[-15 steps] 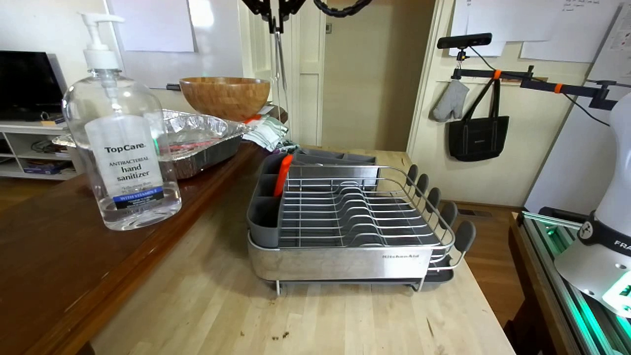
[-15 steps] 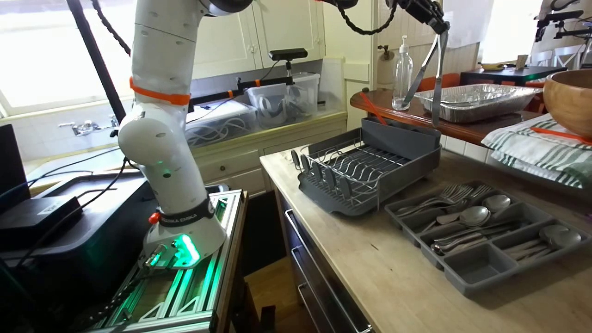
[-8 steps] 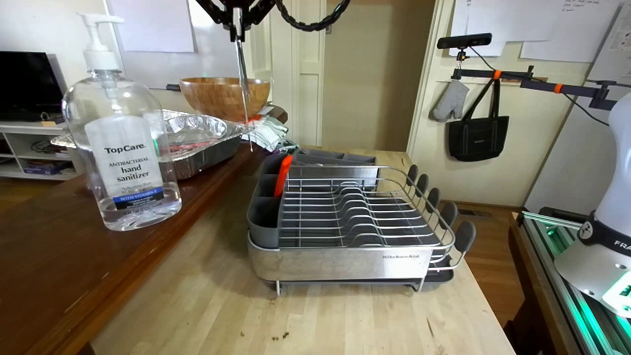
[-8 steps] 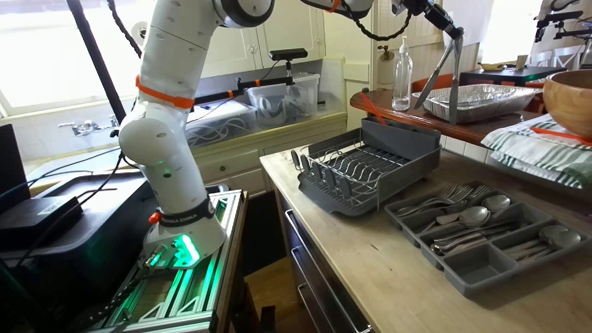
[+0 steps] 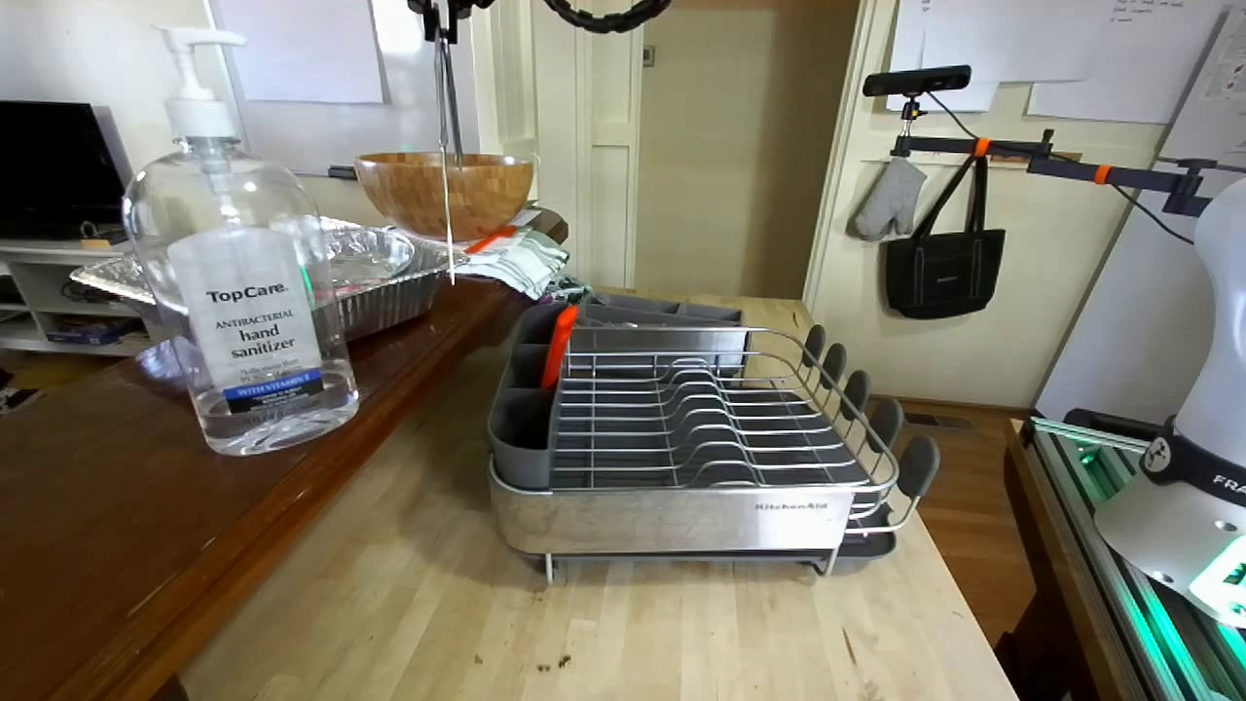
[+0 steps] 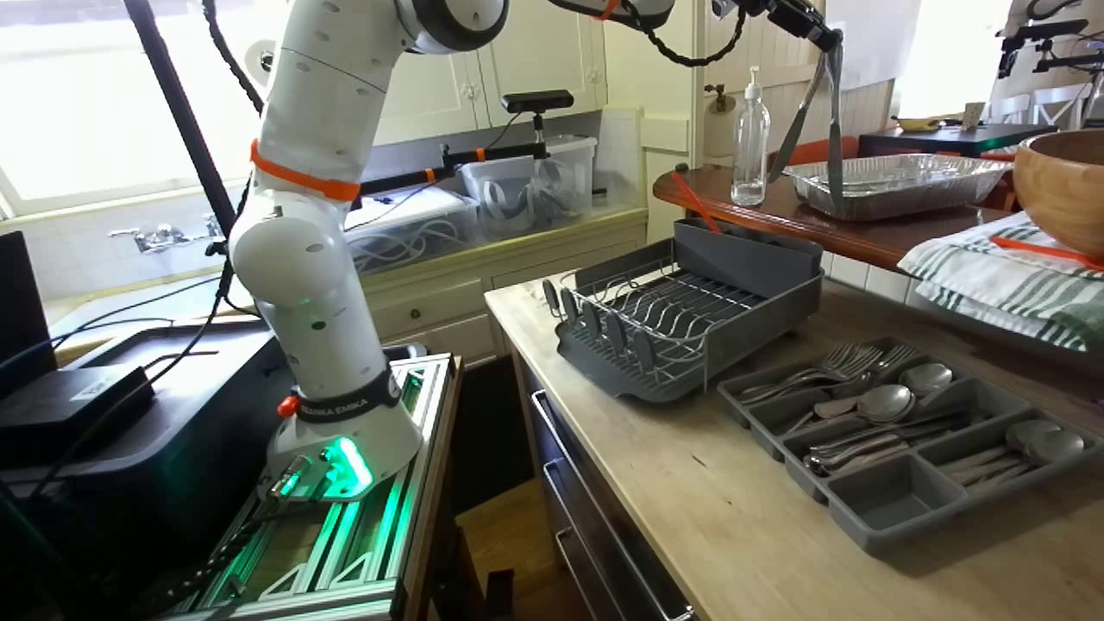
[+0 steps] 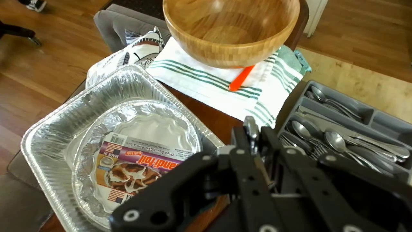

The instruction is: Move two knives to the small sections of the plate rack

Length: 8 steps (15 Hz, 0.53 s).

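My gripper (image 5: 443,29) is shut on two silver knives (image 5: 448,117), high over the edge of the brown counter. The knives hang blades down and spread apart, as an exterior view shows for the gripper (image 6: 830,41) and the knives (image 6: 835,129). In the wrist view a metal handle (image 7: 251,129) sits between the fingertips (image 7: 252,138); the blades are hidden there. The plate rack (image 5: 662,521) stands on the wooden table below, also in an exterior view (image 6: 759,332). Its small sections (image 5: 523,467) are dark grey compartments at the counter side, holding a red-orange utensil (image 5: 558,346).
A foil tray (image 6: 906,203) stands on the counter close to the blades; contact cannot be told. A sanitizer bottle (image 5: 243,302), a wooden bowl (image 5: 443,195) and striped towels (image 7: 206,87) are also there. A grey cutlery tray (image 6: 897,526) lies beside the rack.
My gripper and the knives have moved out over the counter, away from the rack, dipping and then rising. The foil tray has shifted slightly away from the rack. The rack has not moved.
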Each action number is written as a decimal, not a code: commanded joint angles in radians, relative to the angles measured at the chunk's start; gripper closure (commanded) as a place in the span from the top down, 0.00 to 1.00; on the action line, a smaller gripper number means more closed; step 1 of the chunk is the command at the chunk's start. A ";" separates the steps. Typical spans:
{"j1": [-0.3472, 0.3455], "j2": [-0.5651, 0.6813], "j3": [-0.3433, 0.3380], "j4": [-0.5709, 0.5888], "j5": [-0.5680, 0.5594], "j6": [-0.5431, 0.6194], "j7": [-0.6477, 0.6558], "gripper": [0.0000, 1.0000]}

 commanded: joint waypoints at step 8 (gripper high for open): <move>0.021 -0.058 0.003 -0.038 0.020 -0.135 0.126 0.04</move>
